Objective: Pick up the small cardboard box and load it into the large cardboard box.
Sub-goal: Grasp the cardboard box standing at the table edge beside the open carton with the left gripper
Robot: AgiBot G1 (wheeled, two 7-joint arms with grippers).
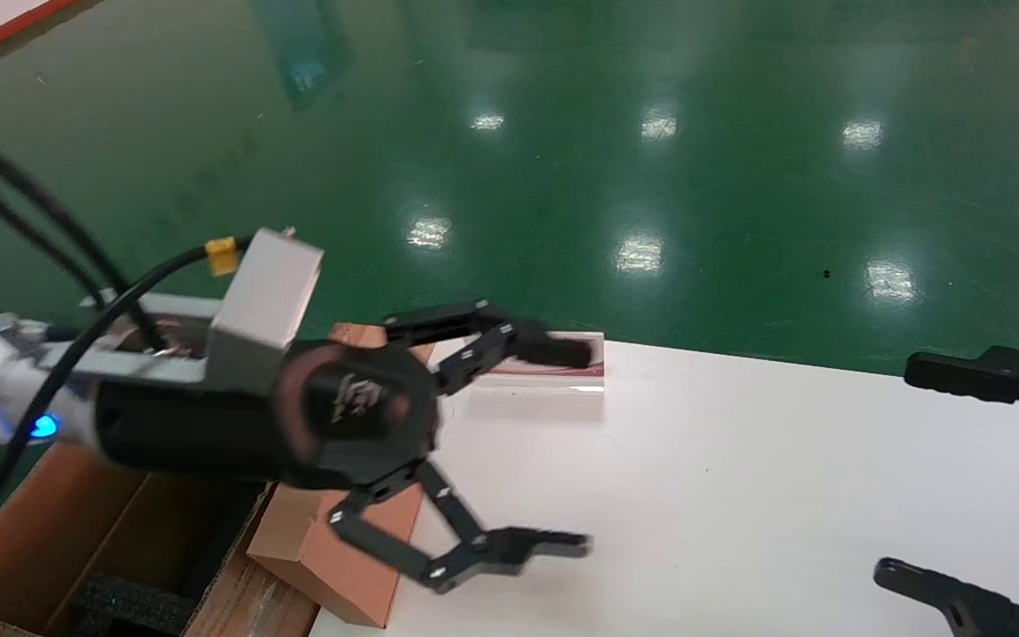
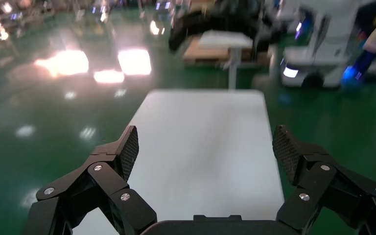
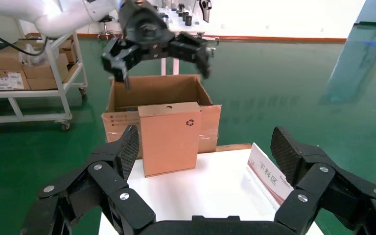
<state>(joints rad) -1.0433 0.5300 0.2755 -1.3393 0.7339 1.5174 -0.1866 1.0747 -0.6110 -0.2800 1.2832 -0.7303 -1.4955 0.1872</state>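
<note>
Standing upright at the left end of the white table (image 1: 739,495): 1 small cardboard box (image 3: 169,138), plain brown, with a finger notch at its top edge and a dark recycling symbol on the face turned toward the right wrist camera.

Directly behind it in the right wrist view, off the table's end: 1 large cardboard box (image 3: 156,93), top open, glossy tape on its side; whether the 2 boxes touch cannot be told. In the head view the large carton's interior shows black foam (image 1: 129,602) at the lower left corner.

Left gripper (image 1: 554,447): raised above the small box, jaws spread wide, holding nothing. Its textured pads (image 2: 129,147) appear empty in its own wrist view, with bare tabletop between them.

Right gripper (image 1: 925,482): at the table's right edge, jaws wide apart, empty.

1 clear sign holder (image 3: 269,175) with a red-edged card bearing printed characters, standing on the table near the small box.

Green glossy floor (image 1: 563,159) surrounds the table.
</note>
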